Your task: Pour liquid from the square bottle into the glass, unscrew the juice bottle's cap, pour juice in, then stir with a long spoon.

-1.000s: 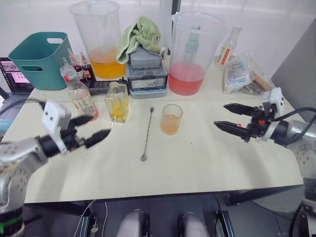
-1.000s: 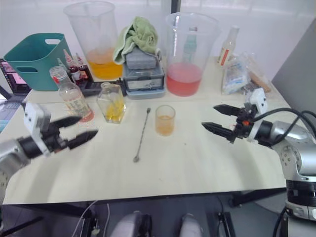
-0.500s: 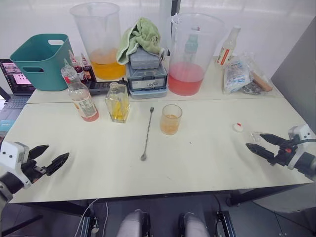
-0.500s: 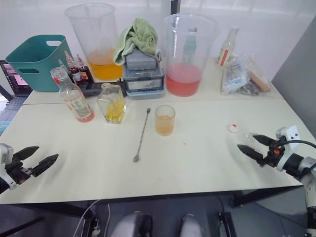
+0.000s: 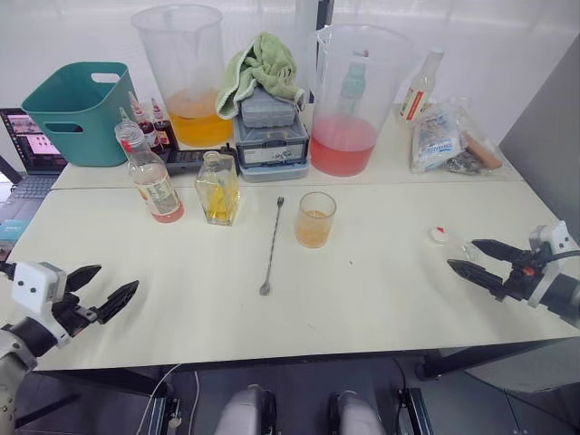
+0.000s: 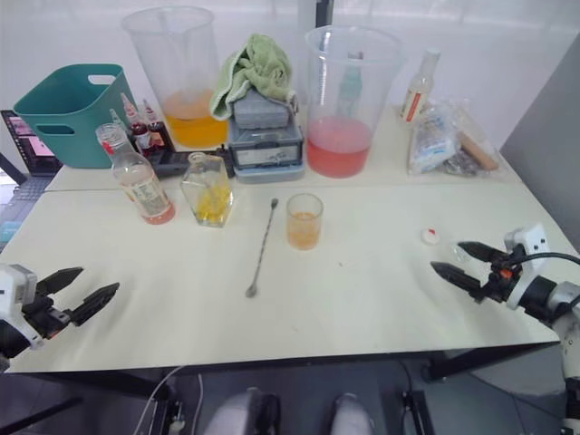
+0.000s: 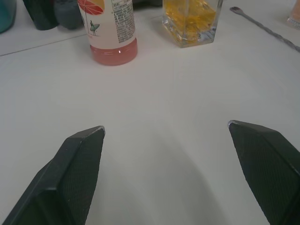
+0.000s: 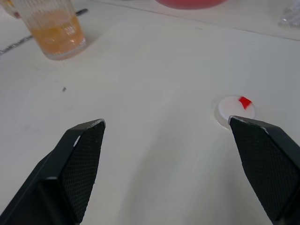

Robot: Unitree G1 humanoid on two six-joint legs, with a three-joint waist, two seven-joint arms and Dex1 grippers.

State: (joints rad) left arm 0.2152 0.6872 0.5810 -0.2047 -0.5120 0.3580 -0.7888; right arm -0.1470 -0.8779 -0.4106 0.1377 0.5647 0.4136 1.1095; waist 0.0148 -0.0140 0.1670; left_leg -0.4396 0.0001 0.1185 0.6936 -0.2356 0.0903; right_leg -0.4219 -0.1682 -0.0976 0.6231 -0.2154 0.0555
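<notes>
Glass is set mid-bench with orange liquid inside, long spoon laid just beside it, apparently ready for stirring. Square bottle and uncapped juice bottle are parked toward the bench's back left. Cap is left near the right edge. Left gripper and right gripper are held spread wide and empty, low at the front corners.

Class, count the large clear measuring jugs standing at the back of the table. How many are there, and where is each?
2. The jug with orange liquid stands back left, beside the teal bin; the jug with pink liquid stands right of the grey boxes. None seems hidden.
</notes>
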